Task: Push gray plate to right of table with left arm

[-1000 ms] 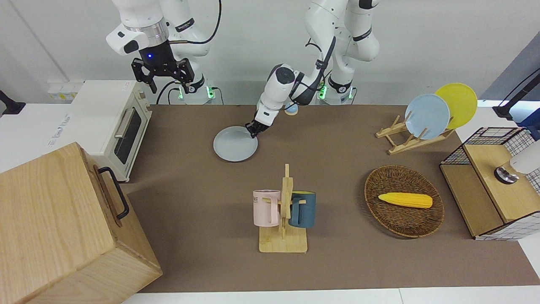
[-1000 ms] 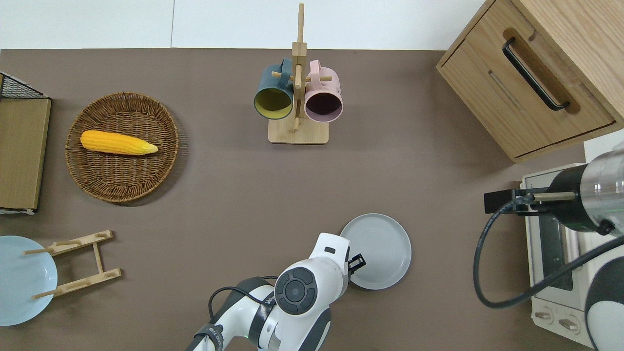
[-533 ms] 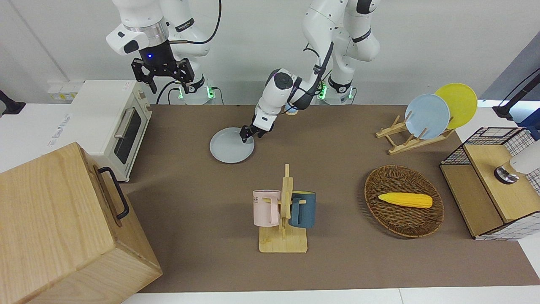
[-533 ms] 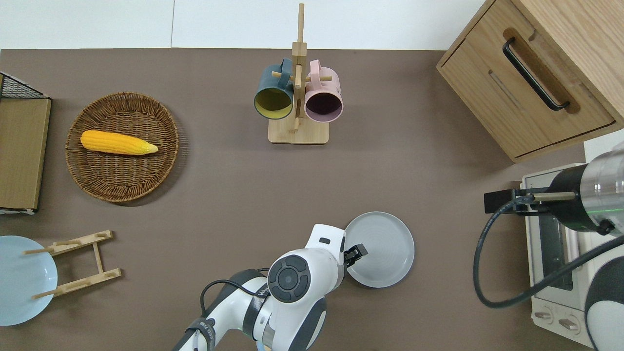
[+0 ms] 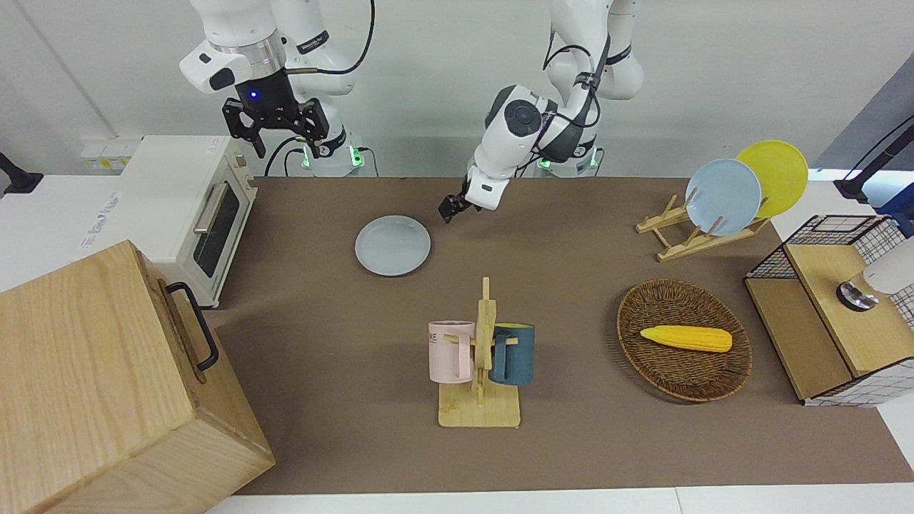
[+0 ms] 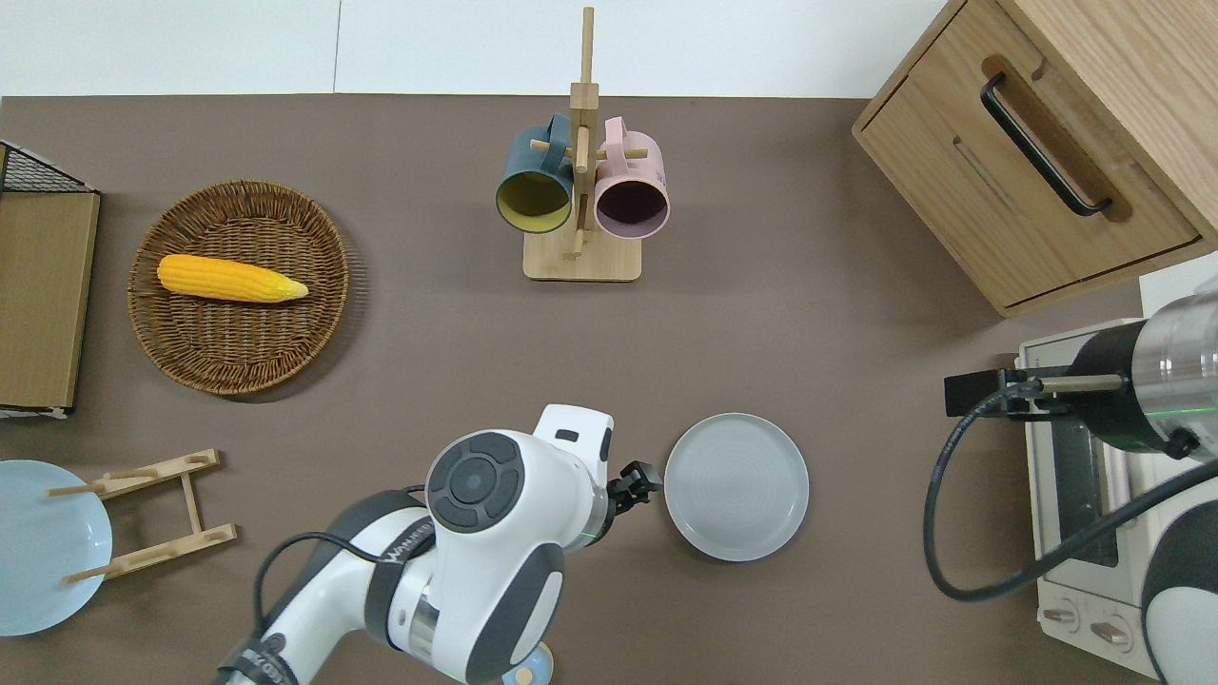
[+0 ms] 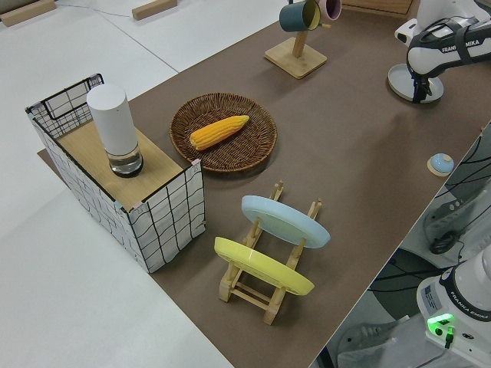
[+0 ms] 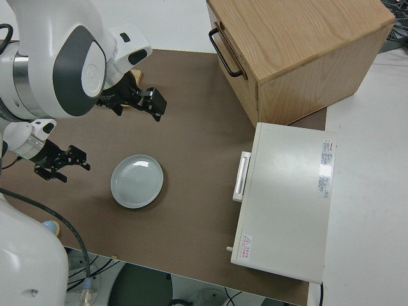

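Observation:
The gray plate lies flat on the brown table, in the half nearer to the robots and toward the right arm's end; it also shows in the overhead view and the right side view. My left gripper is off the plate and holds nothing. In the overhead view the left gripper is over bare table just beside the plate's rim, toward the left arm's end, with a small gap between them. My right gripper is parked, open and empty.
A mug rack with a pink and a blue mug stands mid-table, farther from the robots. A white toaster oven and a wooden cabinet fill the right arm's end. A corn basket, a plate rack and a wire crate stand at the left arm's end.
The left gripper pushed the plate slightly toward the right arm's end, then lifted off it and drew back toward the left arm's end. The plate now lies still.

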`<state>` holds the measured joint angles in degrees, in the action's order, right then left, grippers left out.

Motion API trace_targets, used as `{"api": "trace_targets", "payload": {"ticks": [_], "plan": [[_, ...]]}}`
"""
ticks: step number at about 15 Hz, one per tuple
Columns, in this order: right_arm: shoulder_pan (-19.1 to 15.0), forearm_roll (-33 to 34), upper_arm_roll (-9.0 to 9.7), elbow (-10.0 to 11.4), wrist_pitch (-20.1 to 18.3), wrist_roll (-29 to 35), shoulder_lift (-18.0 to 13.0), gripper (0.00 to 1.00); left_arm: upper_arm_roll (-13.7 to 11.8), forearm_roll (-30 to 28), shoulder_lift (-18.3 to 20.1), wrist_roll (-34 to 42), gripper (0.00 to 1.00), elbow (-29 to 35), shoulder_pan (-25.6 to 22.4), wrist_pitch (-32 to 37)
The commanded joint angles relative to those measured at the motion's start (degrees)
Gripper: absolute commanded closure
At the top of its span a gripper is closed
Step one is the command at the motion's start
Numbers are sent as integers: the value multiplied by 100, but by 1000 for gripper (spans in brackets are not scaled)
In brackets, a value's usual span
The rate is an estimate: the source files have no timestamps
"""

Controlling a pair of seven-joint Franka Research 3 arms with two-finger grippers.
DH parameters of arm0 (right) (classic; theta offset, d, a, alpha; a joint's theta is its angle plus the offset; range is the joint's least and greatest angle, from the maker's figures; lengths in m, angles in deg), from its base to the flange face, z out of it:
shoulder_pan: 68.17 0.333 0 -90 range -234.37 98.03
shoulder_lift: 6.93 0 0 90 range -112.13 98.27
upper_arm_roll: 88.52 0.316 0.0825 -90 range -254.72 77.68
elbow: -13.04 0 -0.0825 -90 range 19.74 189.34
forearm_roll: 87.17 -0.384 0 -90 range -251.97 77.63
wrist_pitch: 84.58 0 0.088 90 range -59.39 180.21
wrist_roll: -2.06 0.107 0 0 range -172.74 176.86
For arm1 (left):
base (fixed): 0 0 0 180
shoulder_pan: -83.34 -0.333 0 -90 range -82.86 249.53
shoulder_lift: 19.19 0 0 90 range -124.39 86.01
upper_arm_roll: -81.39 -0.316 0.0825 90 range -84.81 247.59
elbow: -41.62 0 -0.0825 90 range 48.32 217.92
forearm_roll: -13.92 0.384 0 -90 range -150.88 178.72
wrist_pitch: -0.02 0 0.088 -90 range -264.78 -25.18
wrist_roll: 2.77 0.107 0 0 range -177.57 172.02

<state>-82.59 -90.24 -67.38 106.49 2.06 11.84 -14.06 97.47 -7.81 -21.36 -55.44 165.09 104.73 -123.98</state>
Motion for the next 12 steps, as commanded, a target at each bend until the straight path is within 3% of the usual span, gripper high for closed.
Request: {"api": "trace_targets", "payload": {"ticks": [1,4,6,10,12], "plan": [[-140,-123,83,156,1,59,-157,5,-665,485,16,895,9,-753,-214,1375],[-140,-123,83,156,1,59,-157,5,-1333,590,16,1923,9,-1026,-232,1843],[-140,-123,83,156,1,59,-157,5,-1650,765,16,2644,9,-1184,-276,2063],[-140,-123,83,156,1,67,-157,5,-1932,1222,68,3499,9,-1466,-469,2441],[-140,-123,83,156,1,67,-157,5,-1907,1442,182,3736,9,-1484,-583,2494]]}}
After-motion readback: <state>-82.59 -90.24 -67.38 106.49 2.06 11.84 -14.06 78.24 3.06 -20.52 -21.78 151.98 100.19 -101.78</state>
